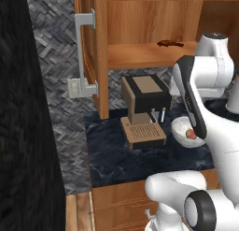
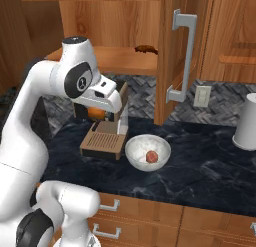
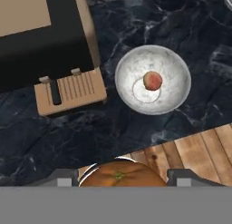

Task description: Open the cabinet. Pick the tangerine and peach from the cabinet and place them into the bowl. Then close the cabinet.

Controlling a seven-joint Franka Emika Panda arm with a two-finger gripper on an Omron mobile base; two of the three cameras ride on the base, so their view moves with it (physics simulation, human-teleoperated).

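One fruit was already sitting in the bowl [image 3: 152, 79]: the peach [image 3: 152, 80], pinkish with a red blush, lying just right of the bowl's middle in the hand view. From the right base view the same bowl [image 2: 147, 152] sat centre frame on the dark marble tabletop [image 2: 200, 166], just right of the brown coffee machine [image 2: 103, 138], with the peach [image 2: 151, 156] a small reddish blob inside. In the left base view the bowl [image 1: 183, 132] peeked out at right of centre, half hidden behind the arm, and the peach [image 1: 190, 133] was just visible in it.

Up top, the cabinet [image 1: 140, 33] stood open, both doors swung out, with the left door's silver handle [image 1: 83, 54] in the upper left of that frame. On its wooden shelf [image 1: 140, 54] lay a dark brown elongated thing [image 1: 170, 43], couldn't really tell what it was.

The tangerine [image 3: 120, 175] was at the bottom centre of the hand view, squeezed between the two fingers [image 3: 61, 178], one on each side and both touching it, so the gripper [image 3: 120, 178] was closed around it. In the right base view the tangerine [image 2: 96, 113] showed as an orange patch under the hand, left of centre, in front of the coffee machine and up and left of the bowl, well off the tabletop. A white cylindrical thing [image 2: 247, 122] stood at the right edge there.
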